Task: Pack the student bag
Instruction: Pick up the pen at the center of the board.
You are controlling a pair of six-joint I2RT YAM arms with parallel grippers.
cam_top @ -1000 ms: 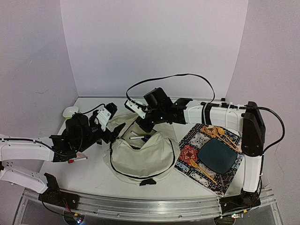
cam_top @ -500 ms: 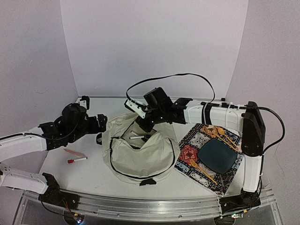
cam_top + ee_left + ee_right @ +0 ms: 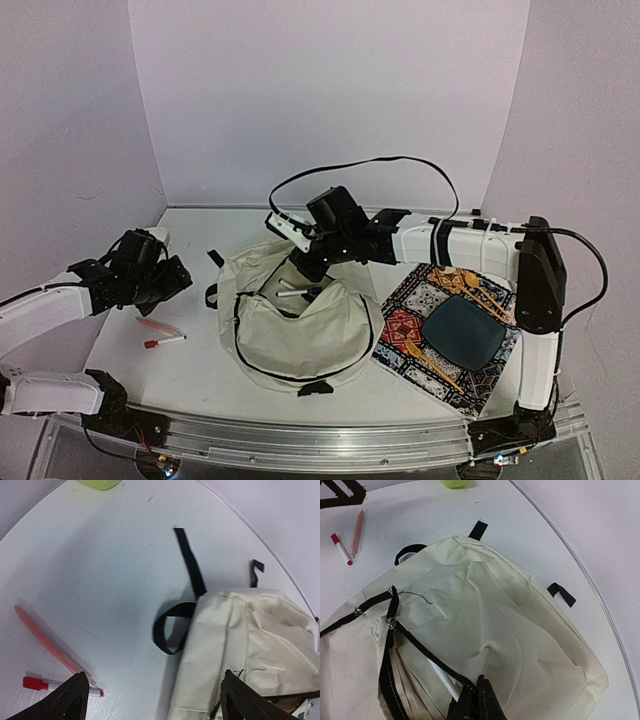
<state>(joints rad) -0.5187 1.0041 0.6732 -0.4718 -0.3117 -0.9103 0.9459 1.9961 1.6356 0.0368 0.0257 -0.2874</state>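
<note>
One student bag (image 3: pixel 300 325), left fingers (image 3: pixel 70 700) wide and apart from it, right fingers (image 3: pixel 485 700) pinching its zipper edge.

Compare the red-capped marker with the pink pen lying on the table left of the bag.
The marker is short, white-bodied with a red cap; the pink pen is longer and one colour throughout. In the left wrist view the marker lies nearly level, while the pen runs diagonally, its lower end close to the marker's uncapped end. Both lie flat on the table, outside the student bag, unheld.
</note>
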